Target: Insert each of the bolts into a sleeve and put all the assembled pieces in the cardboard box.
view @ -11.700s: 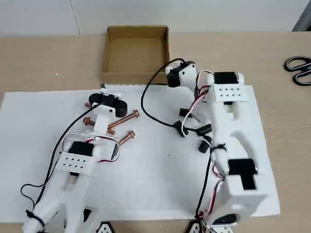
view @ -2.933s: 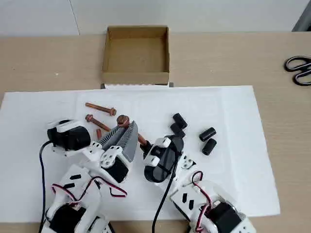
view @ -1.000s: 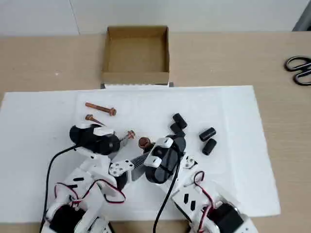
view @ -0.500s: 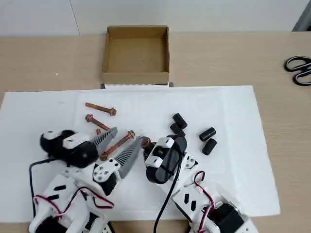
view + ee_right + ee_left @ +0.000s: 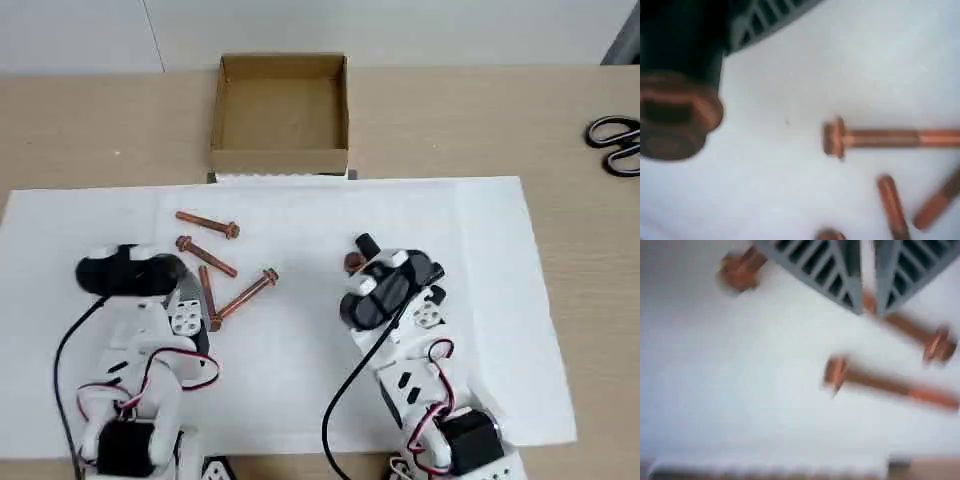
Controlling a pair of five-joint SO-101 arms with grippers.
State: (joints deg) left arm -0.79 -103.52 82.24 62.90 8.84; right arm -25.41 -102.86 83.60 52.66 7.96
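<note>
My right gripper [image 5: 360, 268] is shut on a black sleeve [image 5: 682, 42] with a copper bolt head [image 5: 675, 115] sticking out of it; that head [image 5: 352, 262] points left over the white paper. Another black sleeve [image 5: 366, 243] lies just beyond it. My left gripper [image 5: 188, 292] hangs low at the left, closed to a thin slit with nothing in it, its fingers [image 5: 840, 275] above a loose bolt [image 5: 910, 330]. Several copper bolts [image 5: 245, 293] lie beside it on the paper. The cardboard box [image 5: 280, 160] stands beyond the paper, with nothing inside.
White paper [image 5: 500, 220] covers the near half of the wooden table. Black scissors [image 5: 615, 140] lie at the far right edge. The right arm's body [image 5: 420, 390] covers the paper where more sleeves lay earlier.
My left gripper let go of the bolt, pulled back to the left and closed. My right gripper shifted right and farther from me, carrying the sleeve with the bolt in it.
</note>
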